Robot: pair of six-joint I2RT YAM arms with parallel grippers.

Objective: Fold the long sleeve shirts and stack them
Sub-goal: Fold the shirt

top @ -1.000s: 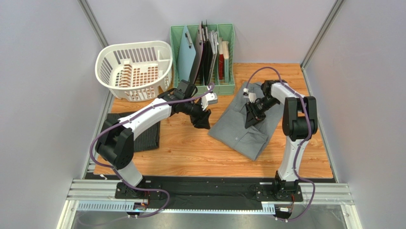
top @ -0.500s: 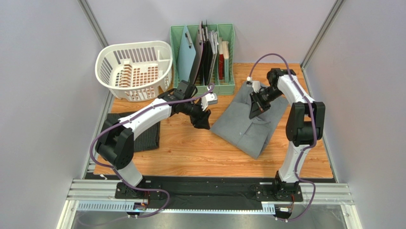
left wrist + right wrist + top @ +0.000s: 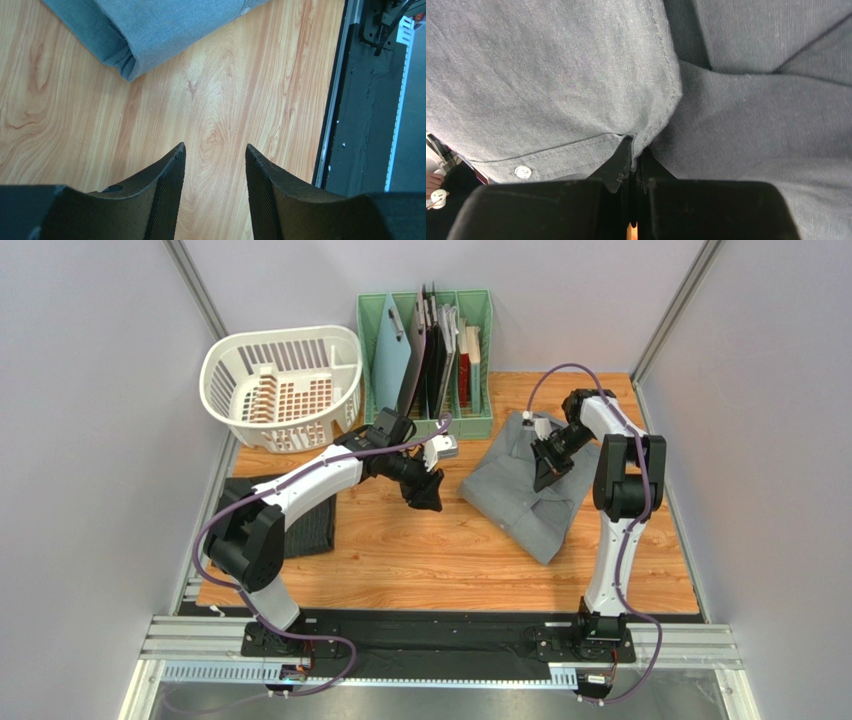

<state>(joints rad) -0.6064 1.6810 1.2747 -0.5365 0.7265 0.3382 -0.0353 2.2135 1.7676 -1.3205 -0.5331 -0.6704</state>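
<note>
The grey long sleeve shirt [image 3: 520, 495] lies partly folded on the right half of the wooden table. My right gripper [image 3: 548, 462] is shut on a stitched edge of it near the placket. In the right wrist view that edge is pinched between the closed jaws [image 3: 633, 152], and grey cloth [image 3: 551, 75] fills the frame. The dark charcoal shirt [image 3: 315, 530] lies folded at the left edge, partly under my left arm. My left gripper [image 3: 426, 496] hovers open over bare wood [image 3: 214, 150], just left of the grey shirt's corner [image 3: 150, 30].
A white slatted basket [image 3: 285, 380] stands at the back left. Beside it is a green file rack [image 3: 430, 350] holding folders. The black base rail [image 3: 370, 100] runs along the table's near edge. Grey walls close in both sides.
The right gripper closed on the grey shirt's edge and drew it toward the back right, shifting the shirt rightward and bunching it narrower. The left arm has barely moved.
</note>
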